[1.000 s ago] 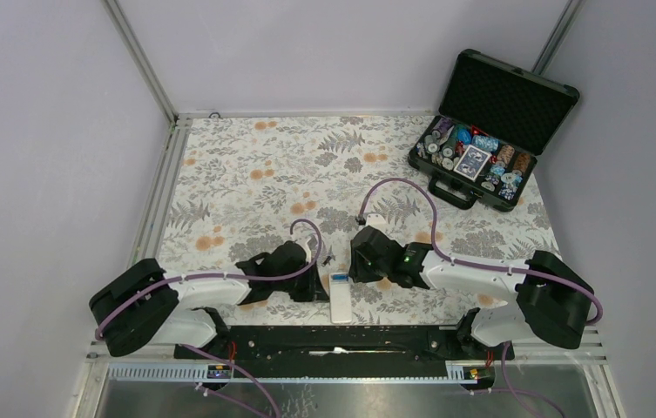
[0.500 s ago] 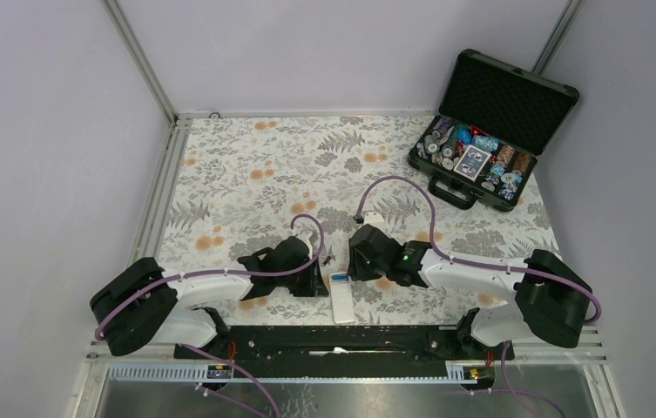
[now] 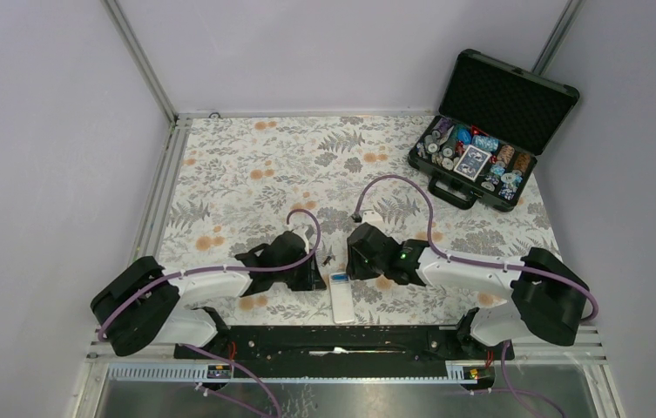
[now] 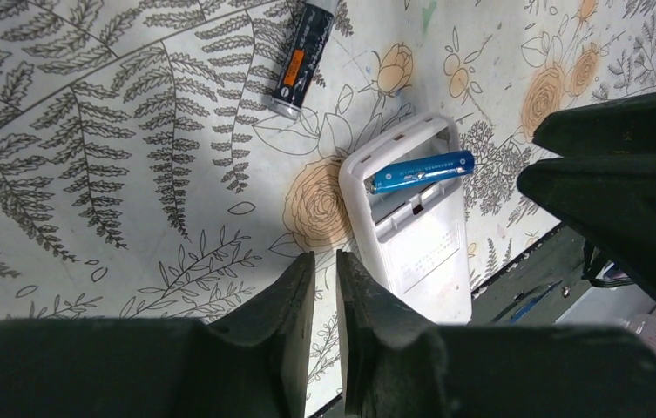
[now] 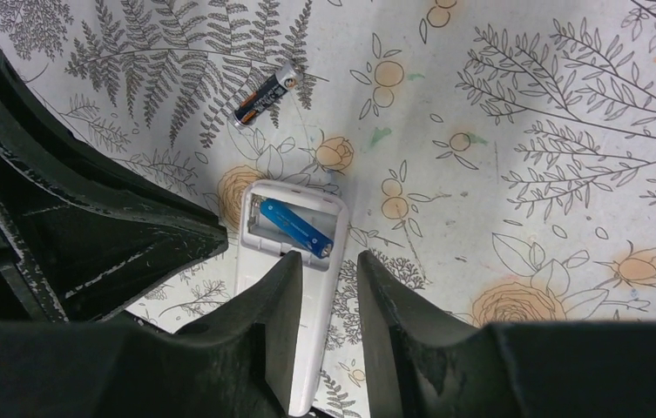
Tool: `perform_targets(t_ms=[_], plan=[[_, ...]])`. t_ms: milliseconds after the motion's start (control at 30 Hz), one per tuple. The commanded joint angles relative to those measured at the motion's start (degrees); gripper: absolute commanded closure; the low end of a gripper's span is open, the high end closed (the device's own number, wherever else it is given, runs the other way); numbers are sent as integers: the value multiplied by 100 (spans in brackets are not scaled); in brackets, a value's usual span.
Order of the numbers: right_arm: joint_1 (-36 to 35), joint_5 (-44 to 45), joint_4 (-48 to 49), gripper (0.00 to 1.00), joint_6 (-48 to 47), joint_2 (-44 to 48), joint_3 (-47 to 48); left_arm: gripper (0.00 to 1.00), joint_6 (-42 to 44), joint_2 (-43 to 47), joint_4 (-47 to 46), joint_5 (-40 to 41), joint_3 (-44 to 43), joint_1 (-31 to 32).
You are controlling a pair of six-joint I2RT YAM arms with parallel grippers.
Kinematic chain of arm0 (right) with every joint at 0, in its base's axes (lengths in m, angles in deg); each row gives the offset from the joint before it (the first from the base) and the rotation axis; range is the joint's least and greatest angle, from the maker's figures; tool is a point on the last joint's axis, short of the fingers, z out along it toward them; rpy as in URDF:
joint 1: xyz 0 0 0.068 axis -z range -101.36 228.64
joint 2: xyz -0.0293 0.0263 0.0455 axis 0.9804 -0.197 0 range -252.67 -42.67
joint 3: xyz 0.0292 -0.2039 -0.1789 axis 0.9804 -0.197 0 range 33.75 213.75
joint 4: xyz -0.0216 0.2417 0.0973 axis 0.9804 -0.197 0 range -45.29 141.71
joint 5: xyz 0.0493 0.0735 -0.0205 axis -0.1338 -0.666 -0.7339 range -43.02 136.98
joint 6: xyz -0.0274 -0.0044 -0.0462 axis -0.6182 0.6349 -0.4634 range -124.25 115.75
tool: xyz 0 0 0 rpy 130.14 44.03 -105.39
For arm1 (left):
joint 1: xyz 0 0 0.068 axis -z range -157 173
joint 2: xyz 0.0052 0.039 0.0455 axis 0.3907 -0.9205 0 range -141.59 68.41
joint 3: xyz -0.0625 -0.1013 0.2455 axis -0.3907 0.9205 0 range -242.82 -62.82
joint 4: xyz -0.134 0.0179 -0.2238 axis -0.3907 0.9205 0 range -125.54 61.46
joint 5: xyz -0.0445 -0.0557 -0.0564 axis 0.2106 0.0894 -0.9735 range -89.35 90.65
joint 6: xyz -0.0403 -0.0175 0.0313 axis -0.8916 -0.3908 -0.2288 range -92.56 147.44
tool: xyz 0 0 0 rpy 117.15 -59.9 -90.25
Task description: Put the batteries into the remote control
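The white remote control [image 3: 341,298] lies back-up near the table's front edge, its battery bay uncovered. A bright blue battery [image 4: 422,171] rests slantwise across that bay [image 5: 296,226], one end riding on the rim. A second, dark battery [image 4: 302,57] lies loose on the cloth just beyond the remote [image 5: 265,94]. My left gripper [image 4: 324,261] hovers left of the remote [image 4: 420,261], its jaws a narrow slit apart with only cloth showing between them. My right gripper [image 5: 327,261] hangs open over the remote's right edge [image 5: 252,264], holding nothing.
An open black case [image 3: 490,131] of poker chips and cards stands at the back right. The left arm's black head [image 5: 71,226] crowds the remote from the left. The table's front rail [image 3: 341,344] runs just in front of the remote.
The left gripper's jaws have parted slightly and it has drawn a little away from the remote. The right gripper has edged slightly farther from the bases. The remote has stayed put.
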Motion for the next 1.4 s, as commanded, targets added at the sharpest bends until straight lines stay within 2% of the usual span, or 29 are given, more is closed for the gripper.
perform_targets(t_ms=[0,1367], plan=[[49,5,123,64,-6,-184,325,80,111,-129,-214,47,-93,-65],[51,-488,120,77,258,-717,416,81,292,-469,-255,62,-187,-261]])
